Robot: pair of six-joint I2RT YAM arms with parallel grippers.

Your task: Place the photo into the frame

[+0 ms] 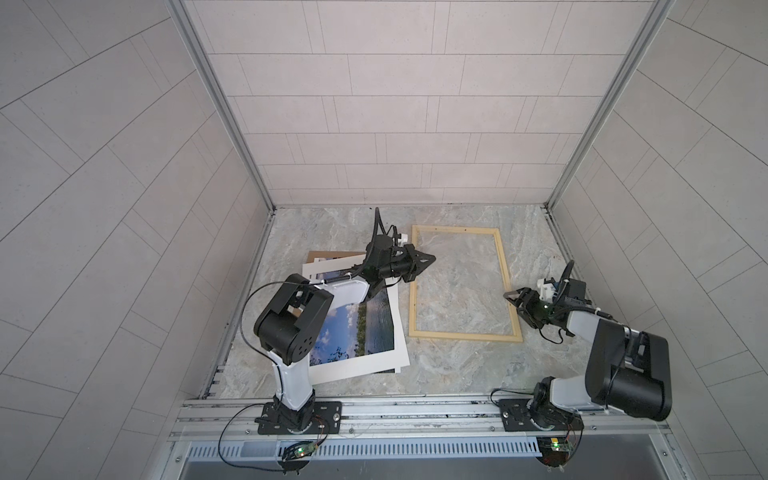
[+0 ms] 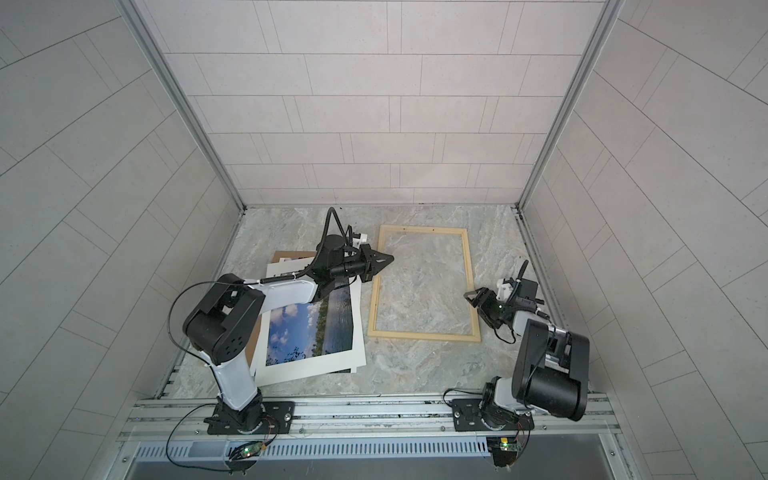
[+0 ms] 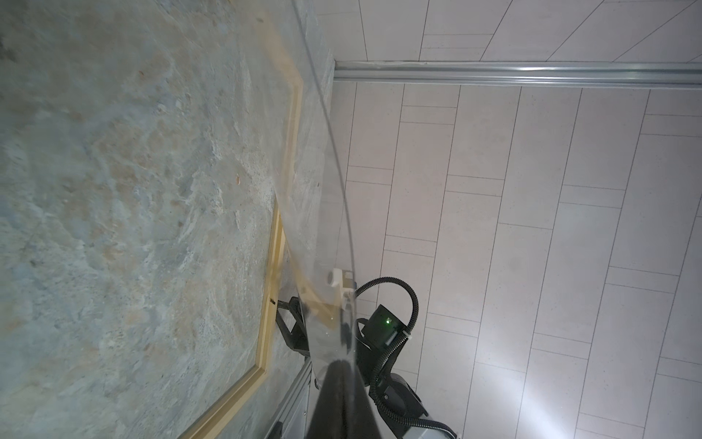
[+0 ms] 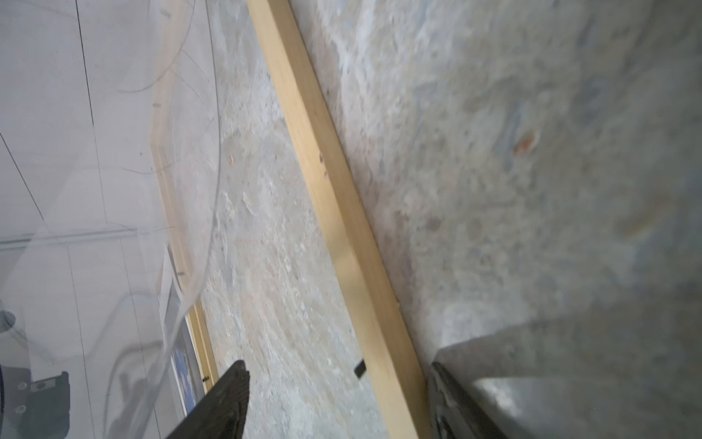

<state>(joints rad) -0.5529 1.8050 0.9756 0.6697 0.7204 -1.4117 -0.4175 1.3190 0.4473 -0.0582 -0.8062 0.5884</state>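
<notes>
Okay so the left gripper (image 1: 428, 260) is pinched tight on a clear bendy sheet (image 3: 319, 213), up over the left bar of the frame (image 1: 465, 336). The right gripper (image 1: 511, 300) has its jaws apart, straddling the frame's right bar. The photo (image 1: 353, 328) lies picture-up just left of the frame, outside it, on a brown board (image 1: 328, 254).

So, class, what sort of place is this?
Probably a robot test cell, not a home: left arm and right arm bolted to an aluminium rail, tile-look panel walls in metal posts, a marble-pattern tabletop.
</notes>
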